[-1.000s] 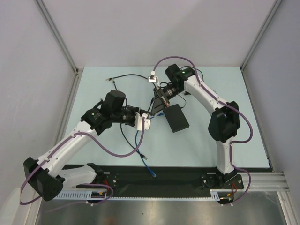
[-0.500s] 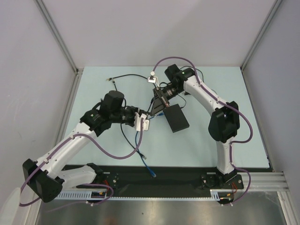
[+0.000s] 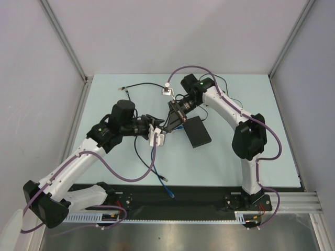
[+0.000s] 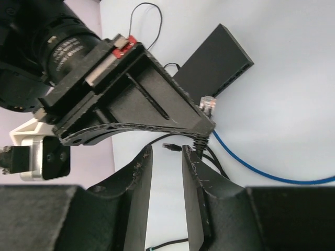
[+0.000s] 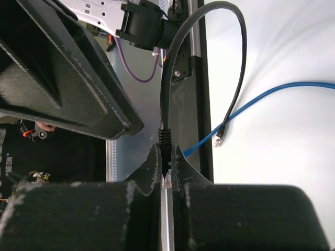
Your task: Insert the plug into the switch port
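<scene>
The switch (image 3: 196, 132) is a flat matte-black box lying on the pale table; in the left wrist view (image 4: 214, 60) its narrow port edge shows. My right gripper (image 3: 169, 123) hovers just left of it, shut on the clear plug (image 5: 168, 179) of a black cable (image 5: 167, 78). The plug's clear tip (image 4: 208, 104) pokes out at the fingertips, near the switch's corner and apart from it. My left gripper (image 3: 163, 132) is open and empty, close beside the right gripper's fingers; its own view shows it open (image 4: 166, 152).
A blue cable (image 3: 166, 185) runs from beside the switch toward the front rail; it also shows in the wrist views (image 4: 261, 163) (image 5: 272, 94). The black cable's other plug (image 5: 220, 137) lies loose. A small white camera mount sits on my right arm. Grey walls enclose the table.
My right gripper has barely moved, with the plug in it. The left arm has shifted slightly left.
</scene>
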You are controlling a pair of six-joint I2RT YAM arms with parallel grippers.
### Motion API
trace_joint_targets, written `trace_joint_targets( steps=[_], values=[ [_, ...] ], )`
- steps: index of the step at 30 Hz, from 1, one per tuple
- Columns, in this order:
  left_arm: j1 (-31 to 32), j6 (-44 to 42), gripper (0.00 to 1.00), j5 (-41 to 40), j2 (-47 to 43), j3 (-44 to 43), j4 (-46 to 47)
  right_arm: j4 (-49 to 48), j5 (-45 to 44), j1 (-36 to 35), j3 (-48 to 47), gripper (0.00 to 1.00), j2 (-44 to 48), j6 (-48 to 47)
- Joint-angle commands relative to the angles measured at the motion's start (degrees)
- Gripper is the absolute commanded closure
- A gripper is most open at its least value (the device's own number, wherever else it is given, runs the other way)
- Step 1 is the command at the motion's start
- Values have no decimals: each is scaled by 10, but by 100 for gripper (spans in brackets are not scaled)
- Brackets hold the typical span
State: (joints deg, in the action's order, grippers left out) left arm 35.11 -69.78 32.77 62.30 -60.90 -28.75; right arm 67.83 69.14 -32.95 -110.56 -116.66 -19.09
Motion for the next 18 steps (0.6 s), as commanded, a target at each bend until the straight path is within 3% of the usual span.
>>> trace_joint_targets(
  steps=[1,13,18],
  values=[
    [-6,-43,66,35,-3,-2,-33,-4,-1,-3,1,100,37,-3],
    [-8,-79,66,38,31,-20,-90,-1,-6,-7,-5,100,43,-15],
    [-8,-77,72,33,36,-23,-87,7,-6,-10,-4,100,44,-25]
  ],
)
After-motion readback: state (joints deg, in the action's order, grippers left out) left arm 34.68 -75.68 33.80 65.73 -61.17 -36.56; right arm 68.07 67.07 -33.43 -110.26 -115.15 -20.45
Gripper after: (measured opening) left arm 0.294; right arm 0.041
